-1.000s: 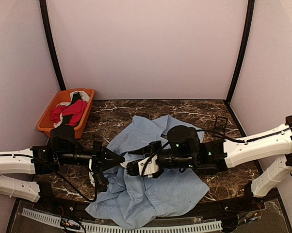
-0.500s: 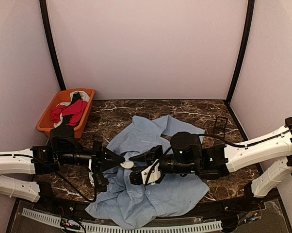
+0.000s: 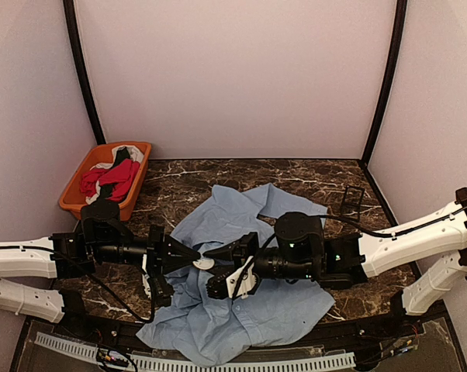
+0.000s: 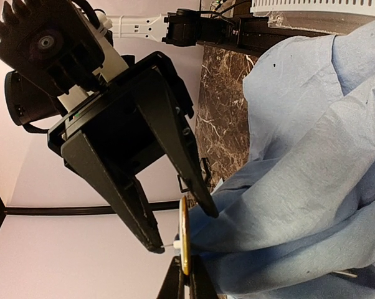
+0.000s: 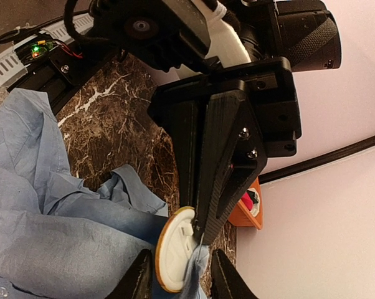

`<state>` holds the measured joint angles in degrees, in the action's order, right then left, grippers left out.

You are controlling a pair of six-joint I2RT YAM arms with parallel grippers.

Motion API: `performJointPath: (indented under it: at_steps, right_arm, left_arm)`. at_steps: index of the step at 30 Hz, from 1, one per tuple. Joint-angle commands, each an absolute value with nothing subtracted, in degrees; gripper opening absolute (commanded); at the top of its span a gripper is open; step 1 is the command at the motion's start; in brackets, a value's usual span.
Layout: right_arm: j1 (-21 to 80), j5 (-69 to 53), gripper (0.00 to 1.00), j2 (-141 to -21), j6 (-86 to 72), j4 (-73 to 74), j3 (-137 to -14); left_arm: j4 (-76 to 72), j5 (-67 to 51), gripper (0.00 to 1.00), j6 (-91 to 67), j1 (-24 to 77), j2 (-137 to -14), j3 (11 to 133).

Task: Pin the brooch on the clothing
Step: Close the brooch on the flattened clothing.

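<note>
Black fingers [image 5: 228,156] of the left hand [image 3: 197,258] are pressed together, pinching the back of a round brooch [image 5: 173,248] with a cream face and an orange rim, over the left part of the shirt [image 3: 245,310]. Meeting it tip to tip, the right hand [image 3: 209,253] has its fingers partway spread, one on each side of the brooch and of a fold of the pale blue fabric that rises against it. Whether they press on either cannot be told.

The shirt lies crumpled across the middle of the tabletop [image 3: 179,182], a dark brown marble veined in white, and its lower edge spills over the near rail. White-and-black arms [image 3: 16,260] reach in low from both sides. At the back left an orange basket [image 3: 72,195] holds red, black and white garments [image 3: 109,180]. A small black wire frame [image 3: 353,198] stands towards the back right, apart from the shirt. Pale lilac walls [image 3: 233,77] close in the back and both sides, with black posts [image 3: 83,74] at the corners. A white slotted strip [image 3: 218,362] runs along the near edge.
</note>
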<state>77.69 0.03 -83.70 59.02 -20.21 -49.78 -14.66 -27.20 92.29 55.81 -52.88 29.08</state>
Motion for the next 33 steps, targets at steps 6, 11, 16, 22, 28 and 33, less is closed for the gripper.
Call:
performJointPath:
  at_steps: [6, 11, 16, 22, 28, 33]
  right_arm:
    - [78.8, -1.0, 0.29, -83.4, 60.1, -21.0, -49.3]
    - [78.8, -1.2, 0.27, -83.4, 60.3, -20.3, -49.5]
    - [78.8, -1.4, 0.24, -83.9, 60.6, -19.1, -49.8]
    - [78.9, -1.7, 0.21, -84.3, 60.8, -18.1, -50.3]
    - [79.0, -2.0, 0.2, -84.6, 61.2, -16.8, -50.4]
    - [79.4, -2.1, 0.19, -85.3, 61.7, -15.8, -50.8]
  left_arm:
    - [-16.0, -28.8, 0.01, 91.2, 56.0, -53.0, 29.2]
    - [-16.1, -29.0, 0.01, 91.1, 56.0, -53.2, 29.2]
    - [-16.2, -29.0, 0.01, 91.0, 56.0, -53.1, 29.2]
    - [-16.3, -29.0, 0.01, 90.9, 56.0, -53.0, 29.2]
    - [-16.5, -28.9, 0.01, 90.8, 56.1, -52.8, 29.2]
    - [-16.7, -28.9, 0.01, 90.3, 56.0, -52.8, 29.2]
